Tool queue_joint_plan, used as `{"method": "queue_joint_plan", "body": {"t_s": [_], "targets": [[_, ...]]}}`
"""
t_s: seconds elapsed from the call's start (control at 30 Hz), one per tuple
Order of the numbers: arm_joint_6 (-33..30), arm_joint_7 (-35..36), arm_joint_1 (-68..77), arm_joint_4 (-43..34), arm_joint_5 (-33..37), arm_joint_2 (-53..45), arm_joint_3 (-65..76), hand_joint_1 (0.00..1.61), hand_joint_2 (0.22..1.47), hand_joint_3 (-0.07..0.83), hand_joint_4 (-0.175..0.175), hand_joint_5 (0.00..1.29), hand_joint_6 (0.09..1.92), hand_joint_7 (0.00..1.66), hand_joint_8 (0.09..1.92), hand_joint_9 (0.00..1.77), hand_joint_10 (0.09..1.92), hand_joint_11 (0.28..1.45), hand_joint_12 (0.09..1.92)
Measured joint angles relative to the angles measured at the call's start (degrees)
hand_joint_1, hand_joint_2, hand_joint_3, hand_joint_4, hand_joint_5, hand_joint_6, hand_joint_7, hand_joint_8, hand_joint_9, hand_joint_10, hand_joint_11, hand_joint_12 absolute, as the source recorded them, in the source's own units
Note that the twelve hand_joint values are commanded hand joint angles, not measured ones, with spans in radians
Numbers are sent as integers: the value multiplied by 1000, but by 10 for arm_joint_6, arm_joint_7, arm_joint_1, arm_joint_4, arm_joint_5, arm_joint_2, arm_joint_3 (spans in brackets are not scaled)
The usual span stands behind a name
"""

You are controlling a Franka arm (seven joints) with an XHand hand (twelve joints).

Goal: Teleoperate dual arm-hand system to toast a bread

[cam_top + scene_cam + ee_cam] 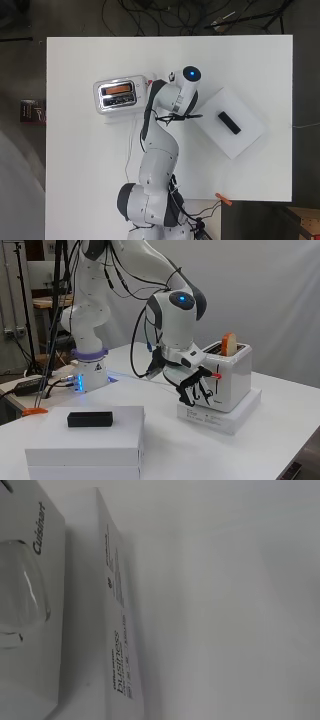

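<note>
Bread, the tan slice (pixel 229 343), is standing in the shiny silver toaster (pixel 231 375) while your black-and-white hand (pixel 196 386), fingers curled and holding nothing, is hovering beside its red lever (pixel 216 375).

A toaster (pixel 231 374) is sitting on a flat box (pixel 220 416) on the surface (pixel 280 440), with a slice of bread (pixel 229 344) standing in its slot. The hand (pixel 196 385) is hanging at the toaster's lever end, fingers curled downward. Well apart, a small block (pixel 90 419) is lying on stacked boxes (pixel 85 450) nearer the side camera.
</note>
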State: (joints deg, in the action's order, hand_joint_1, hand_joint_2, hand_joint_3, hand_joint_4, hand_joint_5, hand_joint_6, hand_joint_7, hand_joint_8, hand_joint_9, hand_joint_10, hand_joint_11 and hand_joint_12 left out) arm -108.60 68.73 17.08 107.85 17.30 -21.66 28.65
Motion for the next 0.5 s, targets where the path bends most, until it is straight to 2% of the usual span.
{"method": "queue_joint_plan", "body": {"t_s": [0.03,0.13,0.27,0.37,0.4,0.43,0.5], "targets": [[-1,3,-3,-1,2,-3,-3,36,1050,2,-16,675,87,1229,1920,1457,1920,929,1920],[0,9,-13,-20,2,-21,-17,58,1046,-1,-9,708,87,1324,1920,1533,1920,1064,1920],[25,25,-22,-61,-1,-28,-36,22,1077,5,24,838,87,1472,1920,1635,1920,1207,1920],[32,16,-22,-62,-17,-27,-46,2,1088,3,102,994,87,1529,1920,1664,1920,1271,1920],[35,16,-22,-63,-23,-28,-50,0,1098,2,121,1003,130,1536,1920,1668,1920,1285,1919],[37,19,-22,-65,-25,-29,-53,2,1106,1,104,972,131,1545,1920,1676,1920,1299,1914],[39,24,-26,-64,-23,-36,-56,9,1116,0,46,894,87,1548,1920,1694,1920,1317,1912]]}}
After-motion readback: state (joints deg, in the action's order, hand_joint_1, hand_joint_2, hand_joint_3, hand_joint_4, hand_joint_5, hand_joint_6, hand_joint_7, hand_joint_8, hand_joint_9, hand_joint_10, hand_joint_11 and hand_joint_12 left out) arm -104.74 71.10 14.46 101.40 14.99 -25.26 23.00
